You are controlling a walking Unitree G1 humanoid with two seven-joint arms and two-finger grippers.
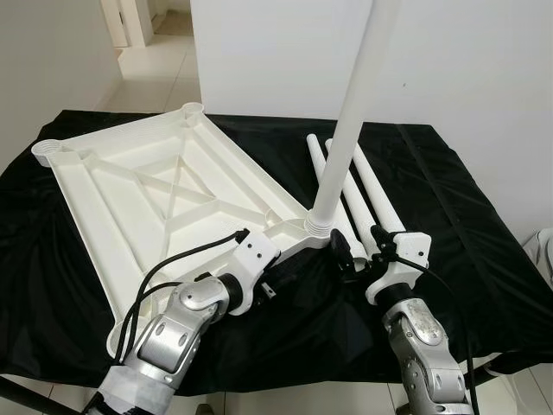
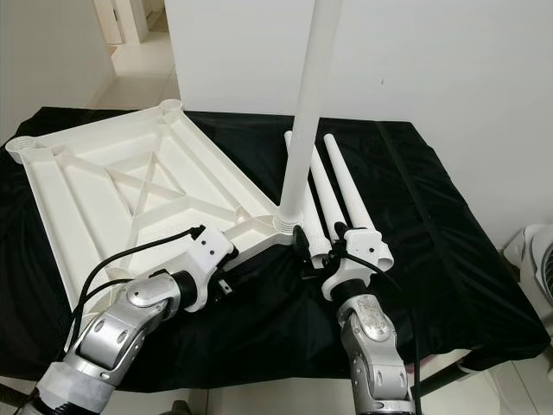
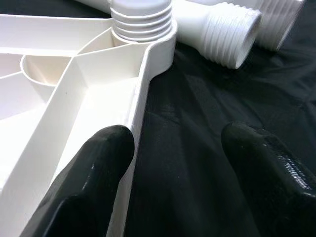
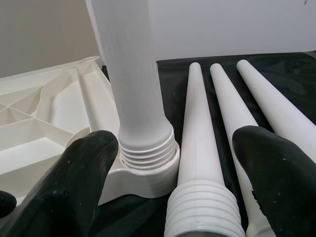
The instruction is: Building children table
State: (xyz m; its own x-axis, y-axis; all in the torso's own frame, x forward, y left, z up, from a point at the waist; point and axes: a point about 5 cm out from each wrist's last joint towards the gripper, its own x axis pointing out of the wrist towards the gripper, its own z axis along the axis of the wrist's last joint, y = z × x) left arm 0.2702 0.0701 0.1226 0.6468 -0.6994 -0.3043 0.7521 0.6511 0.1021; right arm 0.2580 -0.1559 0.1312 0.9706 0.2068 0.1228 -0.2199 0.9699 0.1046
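Left hand (image 1: pixel 275 270) spreads wide astride the tabletop (image 1: pixel 130 186) rim, bracing it. Right hand (image 4: pixel 173 187), wide open, frames the upright leg (image 4: pixel 131 74) ahead, ready to screw it home.

Open black cloth (image 1: pixel 449 251) at lower right of the frame, plenty of room to slip a gripper through there. Centre blocked by the upright leg (image 1: pixel 350 112) rising from the tabletop's (image 1: pixel 130 199) near corner, with three loose legs (image 1: pixel 367 186) lying just right of it. Left half crowded by that upturned tabletop.
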